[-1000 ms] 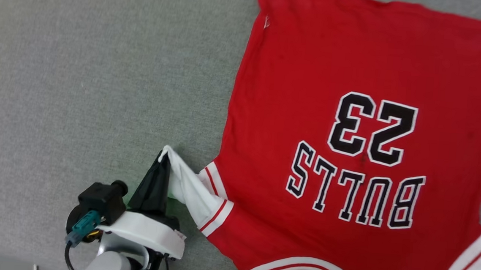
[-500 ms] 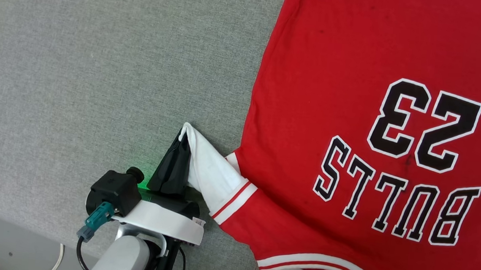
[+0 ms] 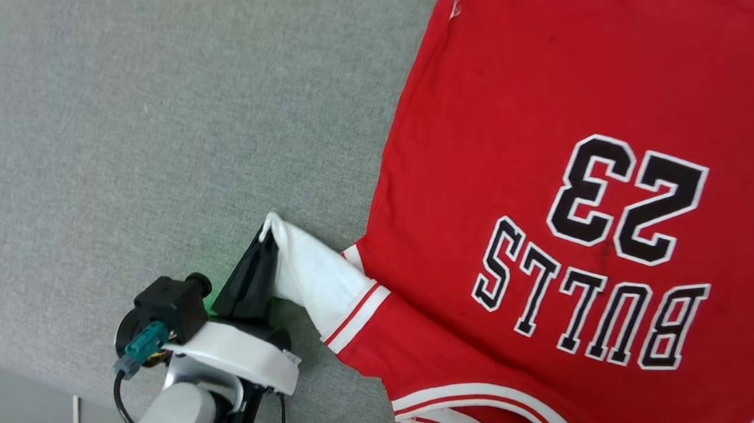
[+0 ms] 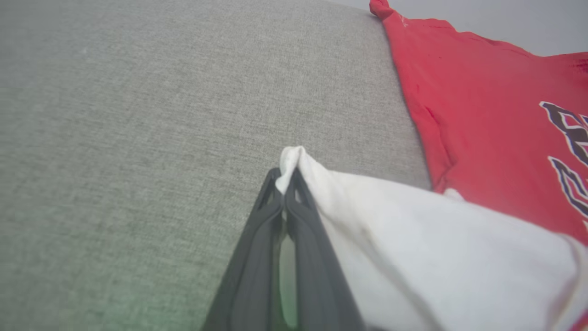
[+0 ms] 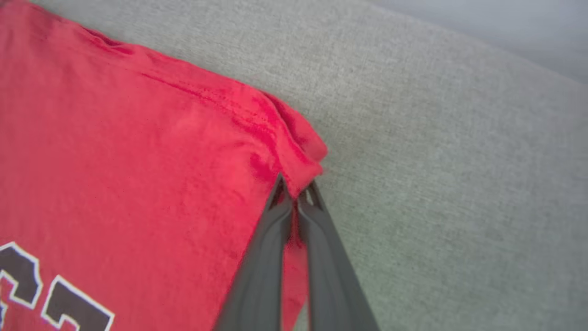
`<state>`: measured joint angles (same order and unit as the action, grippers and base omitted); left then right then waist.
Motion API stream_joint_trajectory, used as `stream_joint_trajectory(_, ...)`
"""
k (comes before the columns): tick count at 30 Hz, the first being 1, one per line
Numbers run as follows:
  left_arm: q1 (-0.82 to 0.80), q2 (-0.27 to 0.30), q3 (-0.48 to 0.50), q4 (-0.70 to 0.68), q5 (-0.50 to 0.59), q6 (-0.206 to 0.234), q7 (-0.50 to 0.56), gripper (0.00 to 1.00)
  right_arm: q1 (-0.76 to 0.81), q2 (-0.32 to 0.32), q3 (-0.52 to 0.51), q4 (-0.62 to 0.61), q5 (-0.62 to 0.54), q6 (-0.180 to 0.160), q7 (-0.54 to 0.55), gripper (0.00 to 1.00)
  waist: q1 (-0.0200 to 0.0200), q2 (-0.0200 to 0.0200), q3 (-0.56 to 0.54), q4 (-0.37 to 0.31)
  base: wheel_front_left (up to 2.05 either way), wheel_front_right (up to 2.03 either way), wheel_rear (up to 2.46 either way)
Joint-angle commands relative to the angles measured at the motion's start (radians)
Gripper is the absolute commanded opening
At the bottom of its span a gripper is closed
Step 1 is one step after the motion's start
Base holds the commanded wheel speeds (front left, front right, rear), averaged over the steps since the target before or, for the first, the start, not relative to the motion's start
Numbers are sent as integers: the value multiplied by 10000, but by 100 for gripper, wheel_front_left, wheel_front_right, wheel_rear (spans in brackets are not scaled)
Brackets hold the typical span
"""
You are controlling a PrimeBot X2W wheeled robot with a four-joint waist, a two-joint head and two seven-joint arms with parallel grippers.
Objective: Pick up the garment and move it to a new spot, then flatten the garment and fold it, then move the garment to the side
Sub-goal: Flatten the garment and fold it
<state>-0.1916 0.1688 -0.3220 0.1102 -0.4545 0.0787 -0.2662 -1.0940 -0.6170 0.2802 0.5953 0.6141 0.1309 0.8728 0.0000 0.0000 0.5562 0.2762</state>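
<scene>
Two pincers are clamped on the garment (image 3: 558,85), which lies spread, print side up, on the grey cloth-covered table (image 3: 124,121).

Your left pincer (image 3: 268,237) sits just off the garment's left edge in the head view. Its fingers are pressed together on the tip of the white sleeve (image 3: 313,277). That sleeve is drawn out to a point away from the red body, and in the left wrist view its tip (image 4: 294,158) pokes up just past the fingertips of the pincer (image 4: 285,177). The rest of the sleeve drapes back toward the garment. The striped trim (image 3: 356,313) marks where the sleeve joins the red cloth, right beside the pincer. A faint green glow (image 3: 222,293) lies on the table next to the fingers, on the side away from the garment.

Your right pincer (image 5: 296,186) is closed on a red hem corner (image 5: 303,156) of the garment. The cloth is bunched into a small fold at the fingertips, and a strip of red runs down between the two fingers. Bare table (image 5: 459,161) lies beyond that corner.

On the garment's middle, the BULLS lettering (image 3: 590,299) and the 23 numerals (image 3: 627,199) read upside down to you. A tiny white hem mark (image 3: 456,8) sits on the left edge, far from the held sleeve. The garment's red body looks flat, with only light creases near its edges.
</scene>
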Motion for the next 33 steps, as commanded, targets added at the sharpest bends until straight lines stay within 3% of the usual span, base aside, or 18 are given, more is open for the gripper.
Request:
stream_joint_trajectory(1, 198, 59, 65, 73, 49, -41, 35, 0, 181, -55, 184, -167, 142, -6, -212, 0, 0, 0, -472, -306, 0, 0, 0)
stream_joint_trajectory(11, 1096, 439, 394, 396, -68, 89, 44, 0, 2034, -1469, 1201, -1937, 1431, -6, -1920, 0, 0, 0, -2212, -1113, 0, 0, 0)
stream_joint_trajectory(17, 1754, 686, 610, 356, -243, 261, 129, 0, 4266, -2576, 969, -3064, 2019, -8, -2814, 0, 0, 0, -3051, -1547, 0, 0, 0)
stream_joint_trajectory(21, 2201, 814, 778, 250, -347, 406, 129, 0, 6085, -2886, 571, -3683, 2147, -6, -3187, 0, 0, 0, -3439, -1898, 0, 0, 0)
stream_joint_trajectory(27, 2657, 954, 889, 132, -461, 524, 179, 0, 8925, -2597, -431, -4406, 2251, -6, -3515, 0, 0, 0, -3795, -2245, 0, 0, 0)
stream_joint_trajectory(33, 2738, 1043, 902, 68, -491, 538, 234, 0, 11442, -1664, -1511, -4682, 2094, -6, -3580, 0, 0, 0, -3864, -2353, 0, 0, 0)
